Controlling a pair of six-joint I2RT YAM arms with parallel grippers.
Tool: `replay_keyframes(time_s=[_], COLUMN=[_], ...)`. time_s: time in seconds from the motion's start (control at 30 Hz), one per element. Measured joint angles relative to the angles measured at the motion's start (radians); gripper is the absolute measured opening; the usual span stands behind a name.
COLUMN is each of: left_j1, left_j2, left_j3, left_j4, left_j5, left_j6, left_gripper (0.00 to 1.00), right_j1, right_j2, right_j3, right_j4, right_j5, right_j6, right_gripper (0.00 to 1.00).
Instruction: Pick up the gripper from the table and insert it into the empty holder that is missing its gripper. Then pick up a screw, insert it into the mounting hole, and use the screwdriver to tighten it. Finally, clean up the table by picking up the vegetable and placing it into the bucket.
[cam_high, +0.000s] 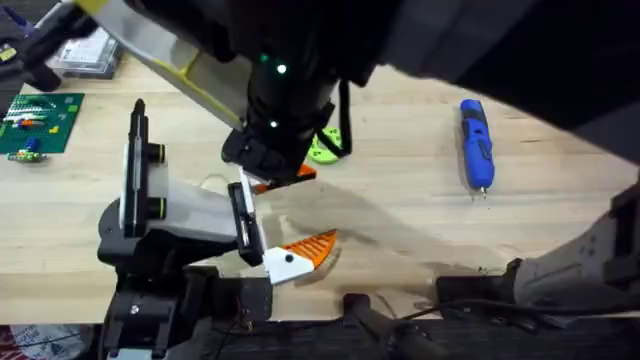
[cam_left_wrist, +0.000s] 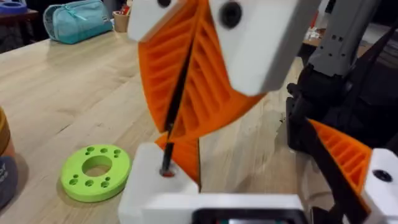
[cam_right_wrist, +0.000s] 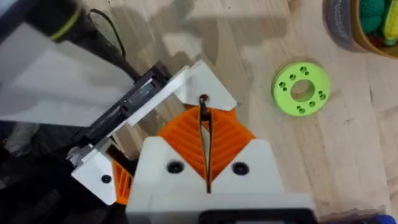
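Note:
The holder (cam_high: 150, 210) stands at the left, over the left arm's base. It carries the orange gripper (cam_left_wrist: 183, 155) and its twin (cam_high: 305, 250), set apart with nothing between them; they are my left gripper's (cam_left_wrist: 249, 143) fingers. My right gripper (cam_right_wrist: 204, 118) reaches across and is shut on a thin black screw (cam_right_wrist: 203, 112). The screw's red end sits at the hole in the gripper's white mounting block (cam_right_wrist: 199, 78). The blue screwdriver (cam_high: 476, 145) lies on the table at the far right. A brown-rimmed bucket (cam_right_wrist: 342, 28) holds green and yellow things; I cannot tell whether one is the vegetable.
A green ring with holes (cam_high: 325, 150) lies just behind the right gripper. A green circuit board (cam_high: 38, 122) and a clear box (cam_high: 88, 55) sit at the far left. Bare wood stretches between the holder and the screwdriver. The right arm looms dark across the upper right.

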Motion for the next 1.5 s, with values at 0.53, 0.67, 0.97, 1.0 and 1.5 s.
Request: replay_keyframes(time_s=[0.53,0.67,0.97,1.0,1.5], left_j1=[0.0,0.0,0.0,0.0,0.0], left_j2=[0.0,0.0,0.0,0.0,0.0], left_j3=[0.0,0.0,0.0,0.0,0.0], left_j4=[0.0,0.0,0.0,0.0,0.0], left_j5=[0.0,0.0,0.0,0.0,0.0], left_j6=[0.0,0.0,0.0,0.0,0.0], left_gripper=[0.986,0.986,0.986,0.986,0.986], right_j1=[0.0,0.0,0.0,0.0,0.025], right_j2=[0.013,0.013,0.013,0.013,0.012], right_j3=[0.001,0.001,0.001,0.001,0.001], right_j4=[-0.016,-0.015,-0.015,-0.015,-0.015], right_j5=[0.031,0.031,0.031,0.031,0.035], right_j6=[0.0,0.0,0.0,0.0,0.0], right_gripper=[0.008,0.008,0.008,0.008,0.008])
